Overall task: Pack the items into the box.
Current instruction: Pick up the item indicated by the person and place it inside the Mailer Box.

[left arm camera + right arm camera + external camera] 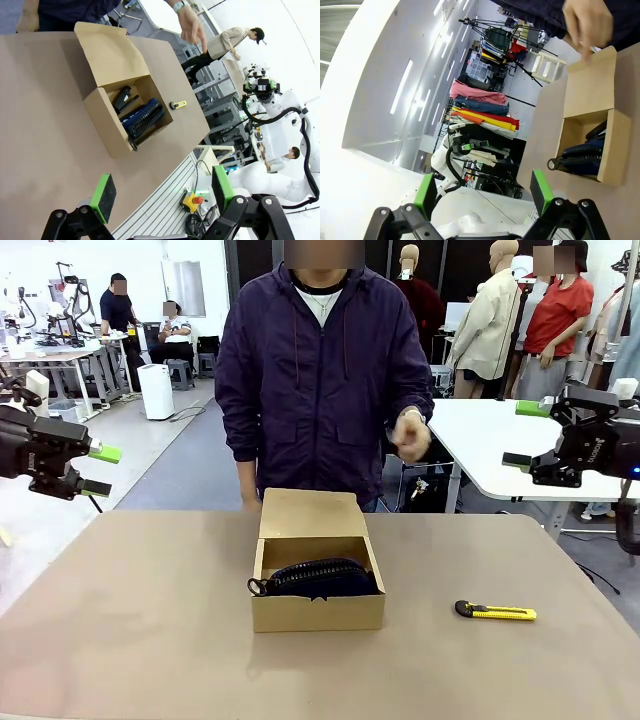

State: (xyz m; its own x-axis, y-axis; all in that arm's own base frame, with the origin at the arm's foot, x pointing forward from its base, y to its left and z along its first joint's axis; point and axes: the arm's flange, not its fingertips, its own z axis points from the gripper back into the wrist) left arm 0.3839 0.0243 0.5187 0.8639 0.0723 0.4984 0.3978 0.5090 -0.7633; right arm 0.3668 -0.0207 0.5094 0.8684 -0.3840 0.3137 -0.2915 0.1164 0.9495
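Your left gripper (100, 470) and right gripper (525, 434) hang wide and empty, the open box (318, 612) mid-table holds the pouch (320, 578) with the stapler (122, 97) partly hidden behind it, the utility knife (496, 612) lies apart to its right, a person's hand (411, 435) raised beyond

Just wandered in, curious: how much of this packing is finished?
Two items look packed: the dark navy zippered fabric pouch and the small black stapler lie inside the open brown cardboard box. Nothing is in hand: the left tool and right tool hang open and empty, raised at either side. Still to do: the slim yellow-and-black utility knife lies on the table, on the robot's right of the box.
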